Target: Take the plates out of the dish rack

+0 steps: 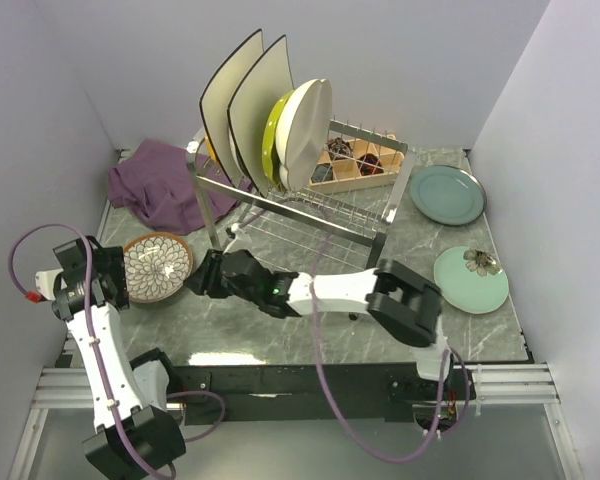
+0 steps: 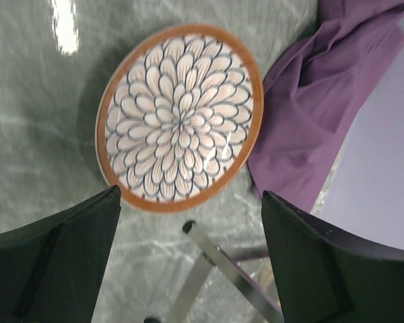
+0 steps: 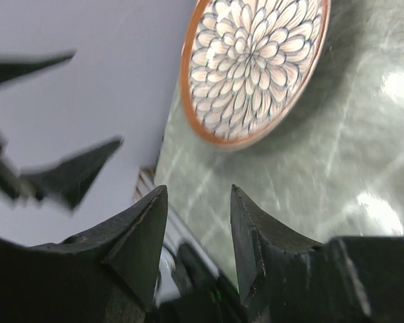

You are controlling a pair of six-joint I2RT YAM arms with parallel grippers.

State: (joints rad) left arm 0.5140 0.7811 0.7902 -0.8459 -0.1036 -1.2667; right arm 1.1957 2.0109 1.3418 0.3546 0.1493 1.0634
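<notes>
Now, plates (image 1: 280, 115) upright in dish rack (image 1: 325, 212)

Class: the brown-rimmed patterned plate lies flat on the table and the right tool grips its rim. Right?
Not gripping: the right tool is open and empty, apart from the patterned plate, as the right wrist view shows. The plate does lie flat on the table.
</notes>
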